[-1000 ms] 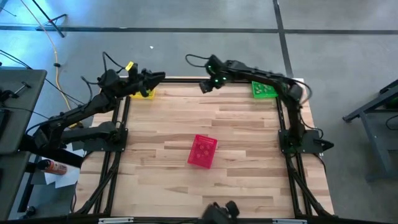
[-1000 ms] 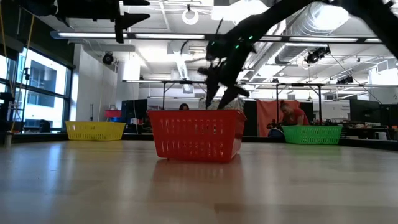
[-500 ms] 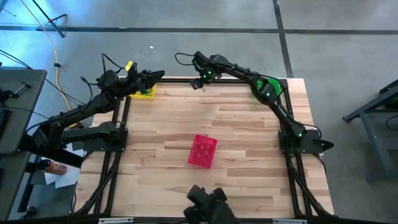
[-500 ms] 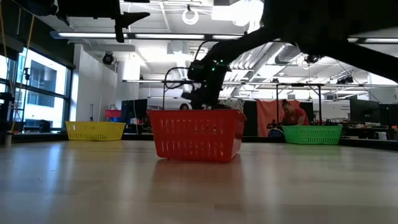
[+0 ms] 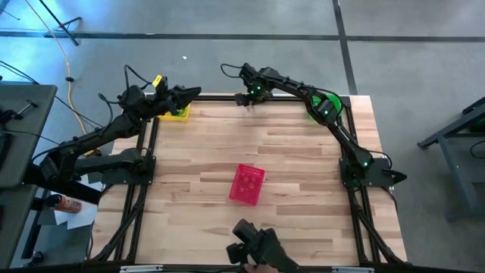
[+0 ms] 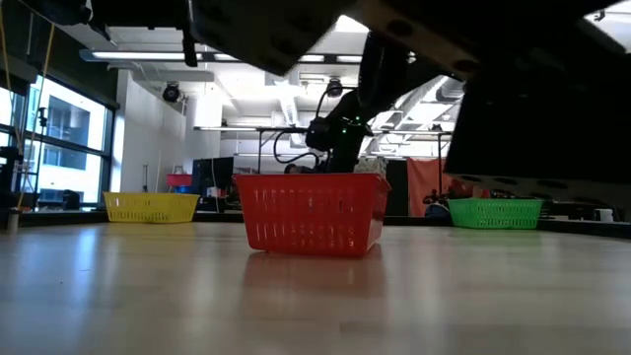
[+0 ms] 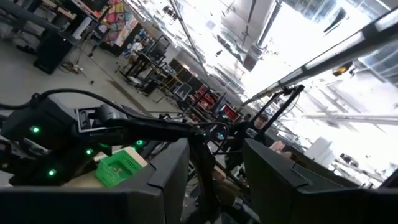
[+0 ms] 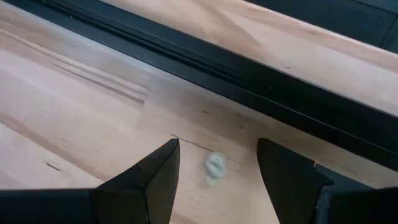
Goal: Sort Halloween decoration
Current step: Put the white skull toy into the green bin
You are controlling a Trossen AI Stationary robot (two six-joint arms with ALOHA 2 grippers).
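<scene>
Since a second ago your right arm has come down at the table's [image 5: 303, 174] far edge. Going left to right from the pink basket [image 5: 247, 184]: your left gripper [image 5: 191, 94] hangs spread and empty by the yellow basket [image 5: 176, 113], far-left of it. Your right gripper [image 8: 217, 163], far beyond it, stands wide, straddling a tiny pale trinket [image 8: 215, 166] on the wood. It's likely light and skittish; pinch across its middle.
</scene>
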